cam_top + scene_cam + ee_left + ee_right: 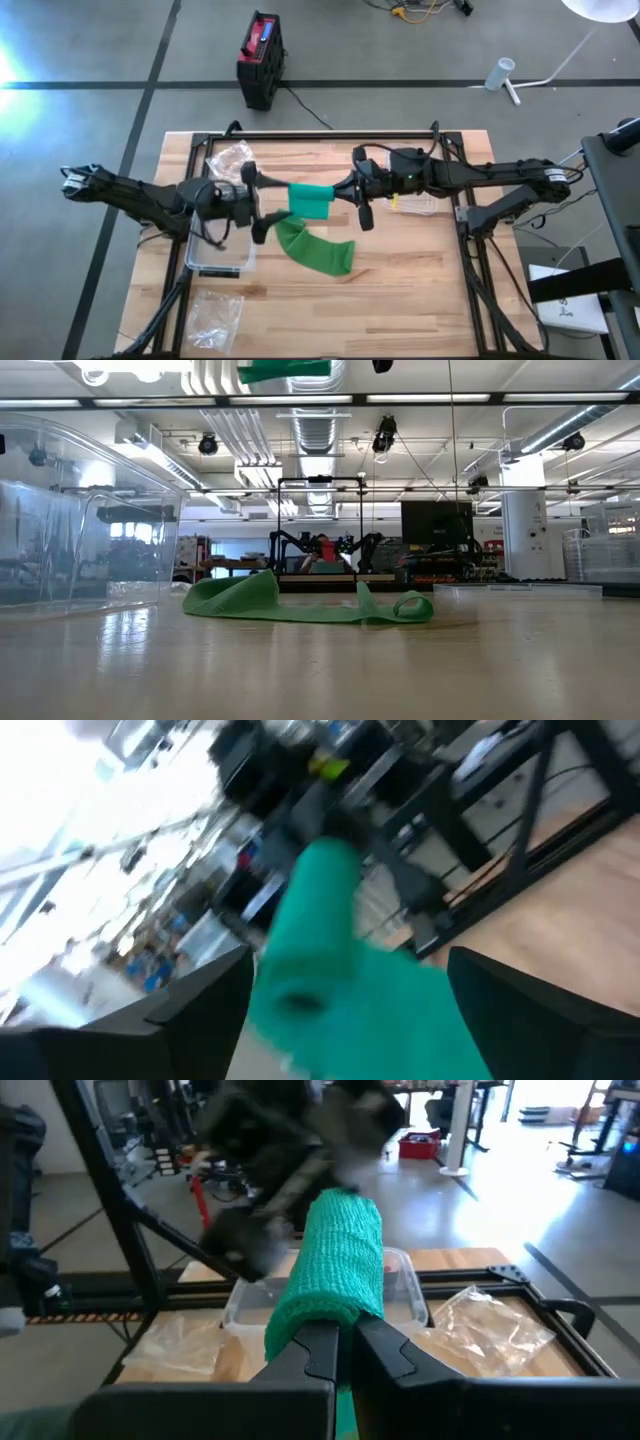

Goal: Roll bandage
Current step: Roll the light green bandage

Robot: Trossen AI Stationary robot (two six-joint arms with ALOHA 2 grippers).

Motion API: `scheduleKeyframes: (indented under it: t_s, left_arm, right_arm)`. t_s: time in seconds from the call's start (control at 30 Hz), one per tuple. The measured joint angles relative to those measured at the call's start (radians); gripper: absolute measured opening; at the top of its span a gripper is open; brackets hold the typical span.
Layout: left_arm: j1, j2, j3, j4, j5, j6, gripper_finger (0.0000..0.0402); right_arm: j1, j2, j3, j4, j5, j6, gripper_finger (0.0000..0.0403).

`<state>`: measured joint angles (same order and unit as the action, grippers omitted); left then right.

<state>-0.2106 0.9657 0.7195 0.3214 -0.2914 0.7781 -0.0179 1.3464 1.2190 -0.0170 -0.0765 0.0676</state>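
- We find the green bandage (312,215) partly rolled: its rolled end is lifted above the middle of the bench (420,290), and the loose tail hangs only a little below it.
- In the low view a separate piece lies on the boards as a flat green strip with a small loop at its right end; the rolled part shows only at the upper edge of that view.
- The right gripper (340,1355) has its jaws clenched on one end of the roll. In the right wrist view the two dark fingers meet with green fabric pinched between them and the roll stands out beyond the tips.
- The left gripper (262,205) sits just beside the left end of the roll. Its jaws are released: in the left wrist view the two fingers (200,1010) stand wide on either side of the green cloth, with a gap showing at each side.
- We cannot tell whether the left fingers touch the fabric; that view is blurred.
- A clear plastic bin (218,255) rests on the left part of the bench, under the left arm.
- Crumpled clear bags lie at the near left corner (212,318) and at the far left (232,160).
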Motion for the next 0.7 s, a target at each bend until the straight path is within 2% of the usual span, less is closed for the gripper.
scheduleKeyframes:
  t_s: [0.07,0.23,0.37,0.7]
  left_arm:
    - [-0.030,0.004,0.000,0.007,-0.006,0.051,0.0319]
    - [-0.046,0.037,0.000,0.107,-0.104,0.144,0.0306]
    - [-0.046,0.071,0.000,0.159,-0.118,0.225,0.0296]
    - [-0.036,0.101,0.024,0.175,-0.207,0.240,0.0268]
  right_arm:
    - [-0.007,0.003,0.000,0.002,0.000,0.025,0.0003]
    - [-0.009,0.020,0.000,0.041,-0.002,0.063,0.0003]
    - [-0.009,0.034,0.000,0.050,-0.002,0.071,0.0003]
    - [-0.013,0.045,0.000,0.065,-0.002,0.073,0.0003]
